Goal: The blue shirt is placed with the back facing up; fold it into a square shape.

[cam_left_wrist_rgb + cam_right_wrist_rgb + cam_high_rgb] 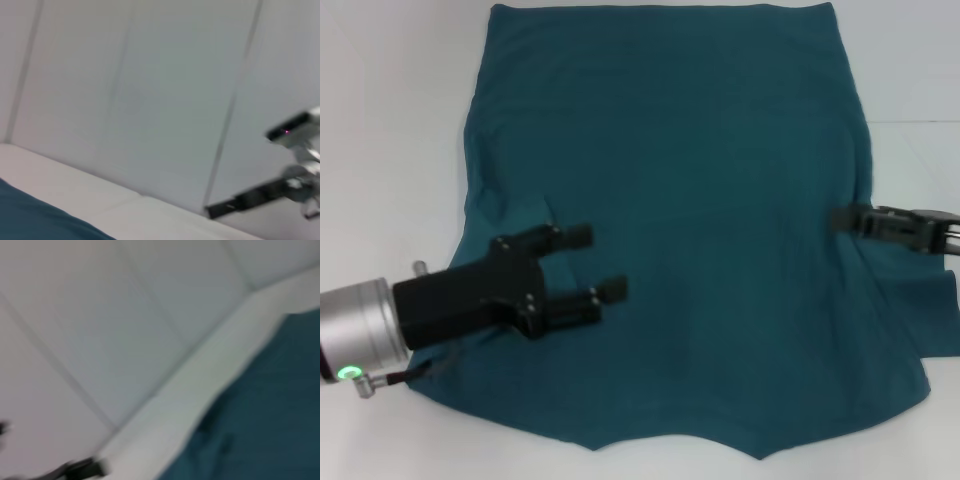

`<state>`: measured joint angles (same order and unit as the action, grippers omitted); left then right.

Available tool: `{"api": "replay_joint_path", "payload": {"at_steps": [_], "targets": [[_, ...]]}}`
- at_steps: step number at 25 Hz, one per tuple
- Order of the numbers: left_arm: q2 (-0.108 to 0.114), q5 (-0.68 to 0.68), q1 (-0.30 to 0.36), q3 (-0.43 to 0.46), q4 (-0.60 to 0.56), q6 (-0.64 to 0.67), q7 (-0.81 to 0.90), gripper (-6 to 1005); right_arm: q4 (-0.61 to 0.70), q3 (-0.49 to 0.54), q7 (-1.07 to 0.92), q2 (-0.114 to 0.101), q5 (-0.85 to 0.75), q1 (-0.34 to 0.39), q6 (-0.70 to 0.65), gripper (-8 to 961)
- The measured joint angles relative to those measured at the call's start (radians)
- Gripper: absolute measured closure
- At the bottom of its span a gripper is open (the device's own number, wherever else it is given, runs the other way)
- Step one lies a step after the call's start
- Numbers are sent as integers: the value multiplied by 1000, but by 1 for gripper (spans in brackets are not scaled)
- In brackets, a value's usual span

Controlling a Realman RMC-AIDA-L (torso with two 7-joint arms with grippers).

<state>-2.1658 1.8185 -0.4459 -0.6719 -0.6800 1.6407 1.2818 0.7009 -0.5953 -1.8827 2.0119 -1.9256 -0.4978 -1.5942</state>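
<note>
The blue shirt (pixel 700 200) lies spread flat on the white table and fills most of the head view. Its hem is at the far side and its sleeves are toward me. My left gripper (pixel 599 263) hovers over the shirt's near left part, open, with nothing between its fingers (pixel 576 235). My right gripper (pixel 842 217) hovers at the shirt's right edge, pointing inward over the cloth near the right sleeve (pixel 930 310). A corner of the shirt (pixel 35 217) shows in the left wrist view. Part of the shirt (pixel 260 415) also shows in the right wrist view.
White table (pixel 390 150) surrounds the shirt on the left and right. Both wrist views look across the table at a pale panelled wall (pixel 150 90). The left wrist view shows the right arm (pixel 250 199) farther off.
</note>
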Motion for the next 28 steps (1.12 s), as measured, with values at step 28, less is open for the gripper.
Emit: {"api": "replay_joint_path", "payload": {"at_steps": [28], "targets": [[-3, 164, -17, -142, -5, -27, -80, 146, 21, 39, -353, -58, -266, 79, 335, 128]]}}
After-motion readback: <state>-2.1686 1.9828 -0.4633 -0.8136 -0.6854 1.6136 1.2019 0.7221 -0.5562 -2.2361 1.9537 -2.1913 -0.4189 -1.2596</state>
